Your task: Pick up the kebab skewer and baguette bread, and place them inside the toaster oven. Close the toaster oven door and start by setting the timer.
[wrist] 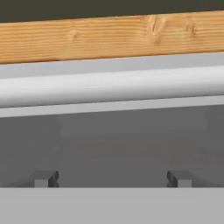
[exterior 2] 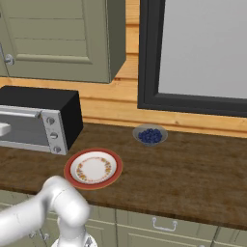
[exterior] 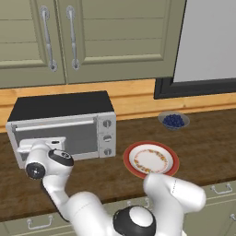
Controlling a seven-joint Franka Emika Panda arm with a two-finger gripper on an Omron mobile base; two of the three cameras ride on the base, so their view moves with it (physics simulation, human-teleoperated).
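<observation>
1. Oven sits on the wood counter, at 9 o'clock from the plate in the left base view. Silver body, black top.
2. Door is shut, upright against the oven front. Grey glass, bar handle along its top edge.
3. 3 knobs stacked down the right panel, just right of the door.
4. Arm's hand is in front of the door's lower left part, covering part of the glass in the left base view.
5. Gripper is spread wide: in the hand view the 2 fingertips stand far apart at the bottom, nothing between them.
6. Hand view: handle runs as a pale bar across the frame at 12 o'clock from the tips, grey glass below it, wood wall strip above it. Can't tell whether the tips touch the door.
7. Plate has a red rim and a patterned ring, and lies near the counter's front edge, at 4 o'clock from the oven, not touching it.
8. Bowl of blue berries at 1 o'clock from the plate, near the back wall, well apart from the oven.
9. Skewer and baguette: can't see either on the plate or counter; the glass is too dim to tell what's inside the oven.
10. Cabinets above the oven, dark-framed window to the right.
</observation>
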